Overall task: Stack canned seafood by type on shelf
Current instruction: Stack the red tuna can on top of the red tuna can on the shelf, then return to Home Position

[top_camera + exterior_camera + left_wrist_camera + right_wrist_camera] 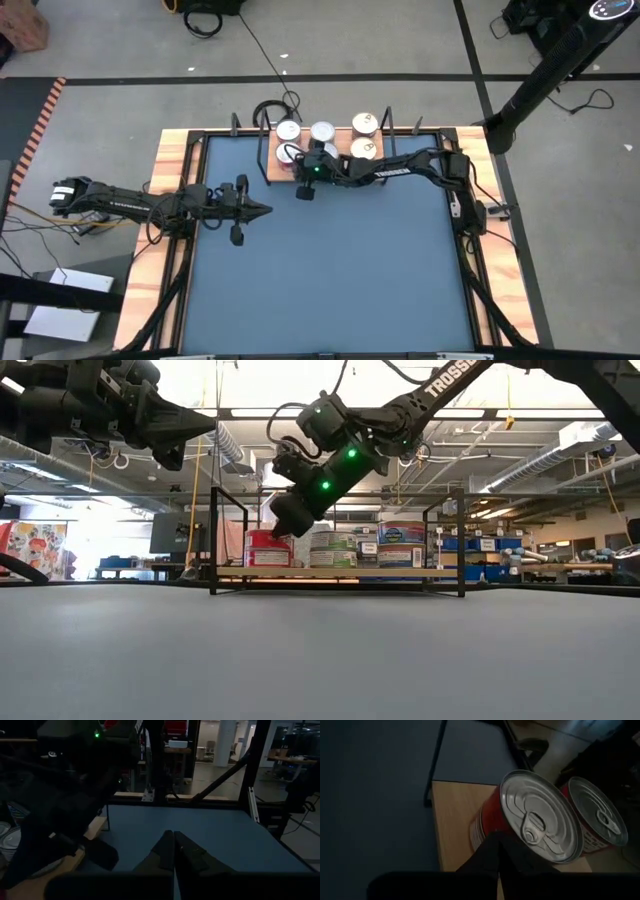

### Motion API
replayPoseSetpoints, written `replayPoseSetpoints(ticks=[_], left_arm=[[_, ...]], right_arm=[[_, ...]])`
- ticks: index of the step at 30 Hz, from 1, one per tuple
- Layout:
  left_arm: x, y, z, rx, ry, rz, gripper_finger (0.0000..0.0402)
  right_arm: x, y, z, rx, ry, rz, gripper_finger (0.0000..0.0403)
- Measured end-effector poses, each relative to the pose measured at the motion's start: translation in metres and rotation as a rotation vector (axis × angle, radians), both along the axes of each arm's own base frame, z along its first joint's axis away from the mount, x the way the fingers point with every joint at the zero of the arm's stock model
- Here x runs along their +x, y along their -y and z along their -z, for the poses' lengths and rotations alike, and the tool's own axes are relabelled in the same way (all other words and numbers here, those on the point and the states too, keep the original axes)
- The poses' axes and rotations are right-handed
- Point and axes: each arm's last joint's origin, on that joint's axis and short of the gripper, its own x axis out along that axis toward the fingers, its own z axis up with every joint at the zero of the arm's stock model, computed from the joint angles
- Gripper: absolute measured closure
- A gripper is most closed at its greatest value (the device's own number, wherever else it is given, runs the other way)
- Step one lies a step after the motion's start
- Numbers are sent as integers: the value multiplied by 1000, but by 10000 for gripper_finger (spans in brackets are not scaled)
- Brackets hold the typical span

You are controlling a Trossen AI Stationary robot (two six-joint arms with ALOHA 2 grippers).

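I am watching the right hand (303,190) hovering at the near left end of the shelf (272,176), tilted downward above the board, with its fingers (492,855) pressed together and nothing between them. In its wrist view the clenched fingertips are sitting just in front of a red-labelled tin (540,817) with a silver pull-tab lid, and I cannot tell whether they are touching its side. A second red-labelled tin (597,817) is standing just beside the first one, both upright on the wooden board.

From above, the shelf is lying at the far edge of the blue desk (330,270), about midway along it, and the canned seafood (322,132) is gathered on it as silver lids, with two gold lids (364,124) toward the right. Across the desk at table height I am seeing the tins standing in a row between the black wire uprights (214,540), a red one (268,548) on the left, then pale-labelled ones (333,550) stacked two high toward the right.

The left hand (262,209) is waiting over the left side of the desk, well apart from the shelf, pointing right, its fingers (167,852) clenched on nothing
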Motion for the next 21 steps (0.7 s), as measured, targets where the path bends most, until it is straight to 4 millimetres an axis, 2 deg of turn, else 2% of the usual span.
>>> replayPoseSetpoints(ticks=[9,16,21], left_arm=[[0,0,0,0,-1,0,396],[0,0,0,0,-5,0,396],[0,0,1,0,-6,0,396]], right_arm=[[1,-1,3,7,0,1,396],[1,-28,-10,-14,-39,-79,397],[1,-43,-15,48,-25,-176,400]])
